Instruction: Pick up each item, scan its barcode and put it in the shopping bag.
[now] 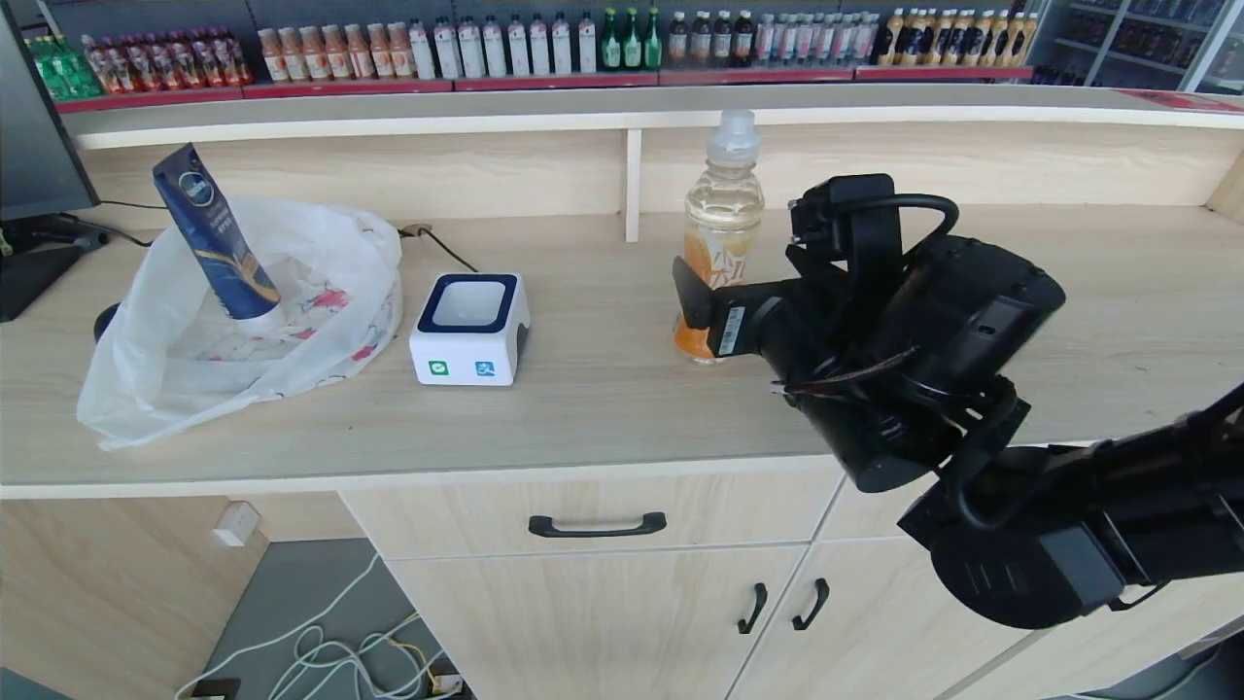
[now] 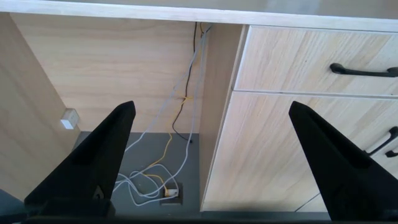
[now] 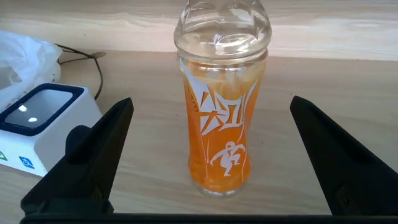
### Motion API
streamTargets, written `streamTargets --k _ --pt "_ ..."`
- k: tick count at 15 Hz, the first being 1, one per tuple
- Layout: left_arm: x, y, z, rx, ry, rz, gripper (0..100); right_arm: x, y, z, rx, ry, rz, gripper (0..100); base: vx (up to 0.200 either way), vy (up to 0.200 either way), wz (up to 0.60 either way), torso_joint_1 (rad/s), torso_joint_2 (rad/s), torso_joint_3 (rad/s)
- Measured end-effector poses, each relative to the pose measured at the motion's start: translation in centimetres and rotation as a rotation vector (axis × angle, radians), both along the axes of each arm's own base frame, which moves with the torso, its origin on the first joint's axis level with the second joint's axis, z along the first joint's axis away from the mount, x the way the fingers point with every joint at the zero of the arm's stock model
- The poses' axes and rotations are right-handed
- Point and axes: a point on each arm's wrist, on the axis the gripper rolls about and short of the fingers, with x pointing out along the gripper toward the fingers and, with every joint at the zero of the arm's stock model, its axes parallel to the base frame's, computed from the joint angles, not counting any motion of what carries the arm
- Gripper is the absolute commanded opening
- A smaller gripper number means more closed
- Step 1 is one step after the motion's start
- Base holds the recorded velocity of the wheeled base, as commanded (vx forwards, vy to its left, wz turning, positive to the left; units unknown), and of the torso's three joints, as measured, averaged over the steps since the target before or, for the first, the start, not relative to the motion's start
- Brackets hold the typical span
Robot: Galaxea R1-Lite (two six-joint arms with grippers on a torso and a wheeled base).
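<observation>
An orange drink bottle (image 1: 720,228) with a clear cap stands upright on the wooden counter (image 1: 583,389). My right gripper (image 1: 702,297) is open just in front of the bottle (image 3: 221,143), which is centred between the gripper's (image 3: 211,104) spread fingers and not gripped. A white scanner box (image 1: 470,329) with a dark-rimmed window sits left of the bottle. Further left lies the white plastic shopping bag (image 1: 175,360), with a blue squeeze tube standing tilted inside it. My left gripper (image 2: 211,107) is open and holds nothing, low down and facing the cabinet front.
A raised ledge (image 1: 632,126) runs along the back of the counter, with shelves of bottles (image 1: 583,44) behind it. A dark monitor (image 1: 34,146) stands at far left. Below are a drawer handle (image 1: 597,527) and loose cables (image 2: 155,180) on the floor.
</observation>
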Motion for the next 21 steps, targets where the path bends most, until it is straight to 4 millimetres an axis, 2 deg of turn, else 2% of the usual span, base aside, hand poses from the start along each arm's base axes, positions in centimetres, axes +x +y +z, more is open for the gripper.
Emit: streamTargets --k 4,7,11,18,21 --pt "0.0 0.0 0.0 0.000 0.000 -0.001 100 2.4 0.1 -0.5 -0.022 -0.010 -0.045 100 0.000 0.000 0.00 0.000 0.00 0.000" --pt "0.0 0.0 0.0 0.000 0.000 -0.001 100 3.3 0.7 -1.2 -0.042 -0.013 -0.027 100 0.000 0.000 0.00 0.000 0.00 0.000" --pt "0.0 0.0 0.0 0.000 0.000 0.000 100 4.7 0.3 -1.7 -0.051 -0.011 -0.055 100 0.000 0.000 0.00 0.000 0.00 0.000" --pt "0.0 0.0 0.0 0.000 0.000 -0.001 100 6.9 1.2 -1.1 -0.011 -0.065 -0.074 100 0.000 0.000 0.00 0.000 0.00 0.000" --pt "0.0 0.0 0.0 0.000 0.000 0.000 100 7.4 1.4 -1.4 -0.010 -0.066 -0.077 100 0.000 0.000 0.00 0.000 0.00 0.000"
